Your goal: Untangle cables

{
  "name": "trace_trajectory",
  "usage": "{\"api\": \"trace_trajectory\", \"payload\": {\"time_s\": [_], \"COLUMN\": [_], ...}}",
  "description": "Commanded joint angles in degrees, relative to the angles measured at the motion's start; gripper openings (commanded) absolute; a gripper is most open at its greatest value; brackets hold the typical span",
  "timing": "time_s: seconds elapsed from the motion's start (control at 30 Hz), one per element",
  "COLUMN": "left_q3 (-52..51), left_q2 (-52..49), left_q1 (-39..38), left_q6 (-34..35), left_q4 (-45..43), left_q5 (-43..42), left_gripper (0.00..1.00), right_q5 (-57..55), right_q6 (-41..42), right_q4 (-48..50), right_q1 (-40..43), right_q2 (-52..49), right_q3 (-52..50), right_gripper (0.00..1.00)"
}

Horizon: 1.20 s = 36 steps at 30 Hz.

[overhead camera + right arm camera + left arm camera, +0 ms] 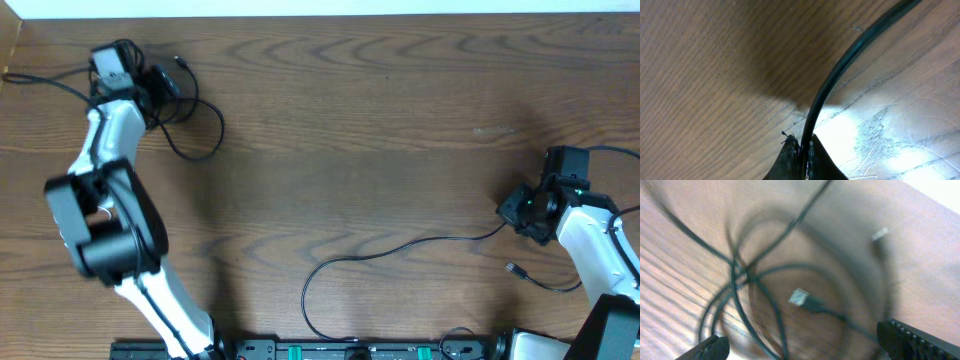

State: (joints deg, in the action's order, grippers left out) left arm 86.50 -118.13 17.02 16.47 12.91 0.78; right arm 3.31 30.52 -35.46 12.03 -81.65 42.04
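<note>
The left fingers stand wide open above a loose coil of black cable at the far left corner of the desk; they hold nothing. The plug of this coil lies inside the loops, and several strands cross each other near it. The left wrist view is blurred, so I cannot tell which strand lies on top at the crossing. The right fingers are closed on a long black cable, near its end as far as I can tell. This cable runs from the right side over the middle of the desk to the near edge. A third black cord lies just beside the right arm. I see no white one.

In my judgement the step in hand is to open the coil on the left. To do it well, the left fingers should take the plug end or the strand next to it, not the crossing. They should draw it slowly outward through the loops, low over the desk, so that no knot tightens. The right arm should hold its cable quiet and well apart from the coil.
</note>
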Motion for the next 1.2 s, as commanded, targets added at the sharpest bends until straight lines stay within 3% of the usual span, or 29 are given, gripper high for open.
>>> {"api": "trace_trajectory", "payload": {"time_s": [0.0, 0.2, 0.43, 0.6, 0.73, 0.77, 0.8, 0.83, 0.87, 1.03, 1.17], "left_q3": [1.2, 1.2, 1.2, 0.0, -5.4, -6.6, -8.3, -9.8, -11.6, -20.2, -27.8], "left_q2": [10.6, 20.0, 27.1, 27.7, 27.5, 27.5, 27.5, 27.5, 27.5, 27.5, 27.5], "left_q1": [-0.1, -0.1, -0.1, -1.6, -5.7, -6.6, -8.0, -9.2, -10.5, -15.5, -17.9], "left_q6": [-0.1, 0.3, 8.2, 8.3, 8.8, 8.8, 9.0, 9.4, 10.7, 19.4, 19.6], "left_q4": [3.4, 10.3, 21.0, 32.6, 33.3, 32.6, 31.3, 30.1, 28.8, 21.4, 10.1], "left_q5": [-2.9, -11.5, -22.6, -20.8, -20.6, -20.6, -20.6, -20.6, -20.4, -8.6, -4.7], "left_gripper": [0.97, 0.97, 0.98, 0.98, 0.96, 0.87, 0.64, 0.31, 0.10, 0.08, 0.08], "right_q5": [0.3, 0.3, 0.3, 0.3, 0.3, 0.3, 0.3, 0.3, 0.3, 0.3, 0.3], "right_q6": [-0.4, -0.4, -0.6, -0.6, -0.6, -0.7, -0.6, -0.7, -0.7, -1.0, -1.0], "right_q4": [-0.3, -1.2, -1.5, -2.1, -2.1, -2.1, -2.1, -2.1, -2.1, -2.1, -1.9], "right_q1": [-0.5, -0.5, -0.5, -0.5, -0.5, -0.5, -0.5, -0.5, -0.5, -0.5, -0.5], "right_q2": [-0.1, -0.1, -0.1, -0.1, -0.1, -0.1, -0.1, -0.1, -0.1, -0.1, -0.1], "right_q3": [-0.4, -0.6, -0.6, -0.6, -0.6, -0.6, -0.6, -0.6, -0.6, -0.6, -0.6], "right_gripper": [0.06, 0.09, 0.21, 0.42, 0.47, 0.47, 0.45, 0.42, 0.39, 0.34, 0.34]}}
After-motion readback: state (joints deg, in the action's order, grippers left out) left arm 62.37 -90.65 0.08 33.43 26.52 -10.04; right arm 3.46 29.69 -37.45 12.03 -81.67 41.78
